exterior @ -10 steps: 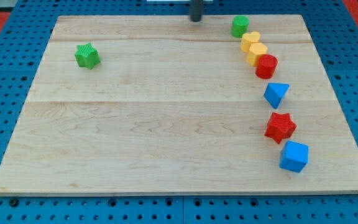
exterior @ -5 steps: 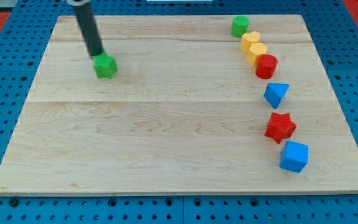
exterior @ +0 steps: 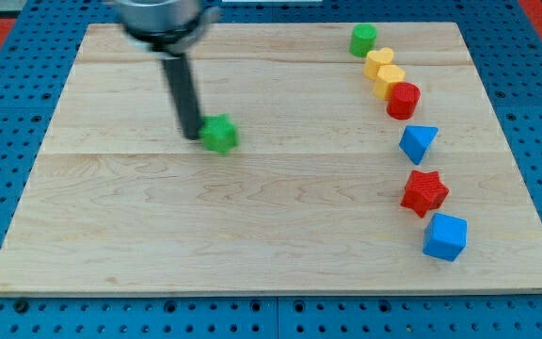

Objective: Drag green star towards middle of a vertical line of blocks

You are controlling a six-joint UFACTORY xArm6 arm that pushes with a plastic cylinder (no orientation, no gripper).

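The green star (exterior: 219,134) lies on the wooden board (exterior: 252,235), left of the middle. My tip (exterior: 192,137) touches the star's left side. At the view's right a roughly vertical line of blocks runs from top to bottom: a green block (exterior: 363,40), two yellow blocks (exterior: 378,63) (exterior: 390,79), a red cylinder (exterior: 404,100), a blue triangular block (exterior: 418,143), a red star (exterior: 424,193) and a blue cube (exterior: 444,236). The blue triangular block sits about at the line's middle, far to the right of the green star.
The board rests on a blue pegboard table (exterior: 7,188). The arm's dark body (exterior: 163,14) hangs over the board's top left.
My tip has come from the top edge to the green star's left side and pushed it right and down, from the board's upper left toward the middle. The line of blocks has not moved.
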